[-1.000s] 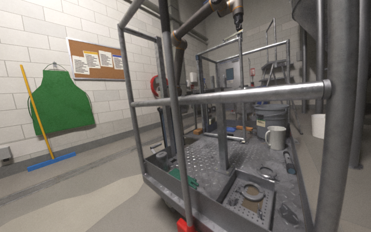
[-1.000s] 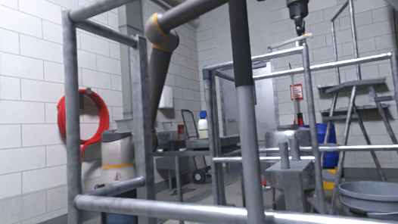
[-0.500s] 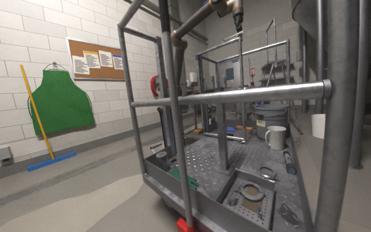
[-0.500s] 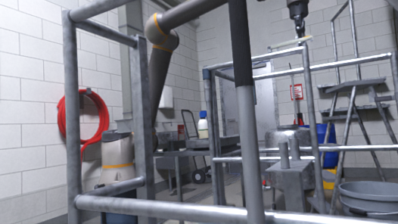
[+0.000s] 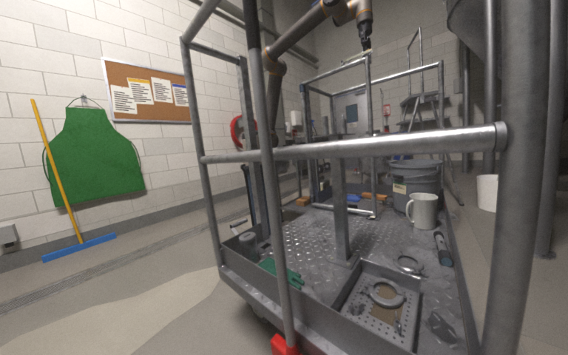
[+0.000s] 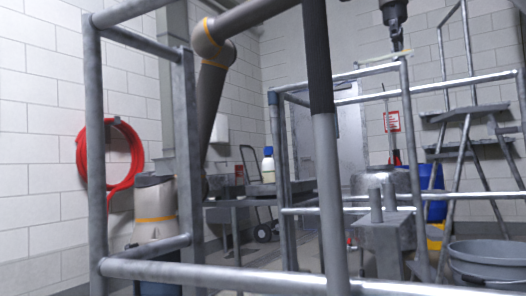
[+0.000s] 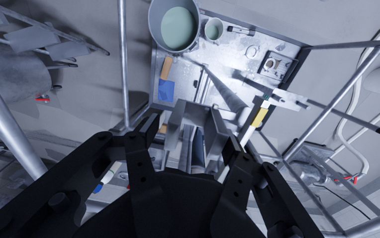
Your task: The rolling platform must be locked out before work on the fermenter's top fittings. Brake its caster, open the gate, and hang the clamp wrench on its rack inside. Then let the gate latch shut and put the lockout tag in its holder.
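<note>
The gate's top latch handle [image 5: 357,57] sits at the head of the gate post [image 5: 368,138] on the far end of the rolling platform, and my gripper [image 5: 365,47] hangs directly above it, open and holding nothing. From the wrist camera the metal latch bracket [image 7: 196,123] lies between my fingers [image 7: 190,134]. A white and yellow handle [image 7: 256,120] angles off beside it. A ring-shaped pipe clamp lies in a perforated tray [image 5: 383,307] at the near end of the deck. The red caster brake [image 5: 282,345] shows under the near edge.
The platform's guard rails [image 5: 356,146] and posts [image 5: 268,176] surround the deck. On the deck stand a grey bucket [image 5: 415,182] and a white mug [image 5: 423,210], with a torch [image 5: 442,249] and a green glove [image 5: 285,272] lying nearby. A step ladder [image 6: 465,145] stands beyond.
</note>
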Tool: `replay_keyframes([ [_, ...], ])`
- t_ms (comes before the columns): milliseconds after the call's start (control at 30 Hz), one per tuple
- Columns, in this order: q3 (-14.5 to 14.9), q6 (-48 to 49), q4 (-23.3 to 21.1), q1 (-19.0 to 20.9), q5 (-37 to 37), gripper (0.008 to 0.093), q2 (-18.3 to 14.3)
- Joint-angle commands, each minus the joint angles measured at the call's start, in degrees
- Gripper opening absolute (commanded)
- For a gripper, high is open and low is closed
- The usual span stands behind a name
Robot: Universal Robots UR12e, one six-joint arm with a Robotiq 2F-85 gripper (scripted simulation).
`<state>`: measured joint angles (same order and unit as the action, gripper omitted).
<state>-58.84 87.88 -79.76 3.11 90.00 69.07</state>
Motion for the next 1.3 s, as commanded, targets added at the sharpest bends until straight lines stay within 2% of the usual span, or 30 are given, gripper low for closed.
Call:
replay_keyframes([
  [0,0.1,0.0,0.0,0.0,0.0,0.0820,0.0],
  [300,0.3,0.0,0.2,0.0,0.0,0.0820,0.0],
  [567,1.9,0.0,1.6,0.0,0.0,0.0820,-0.3],
  [1267,11.3,0.0,9.0,0.0,0.0,0.0820,-2.2],
])
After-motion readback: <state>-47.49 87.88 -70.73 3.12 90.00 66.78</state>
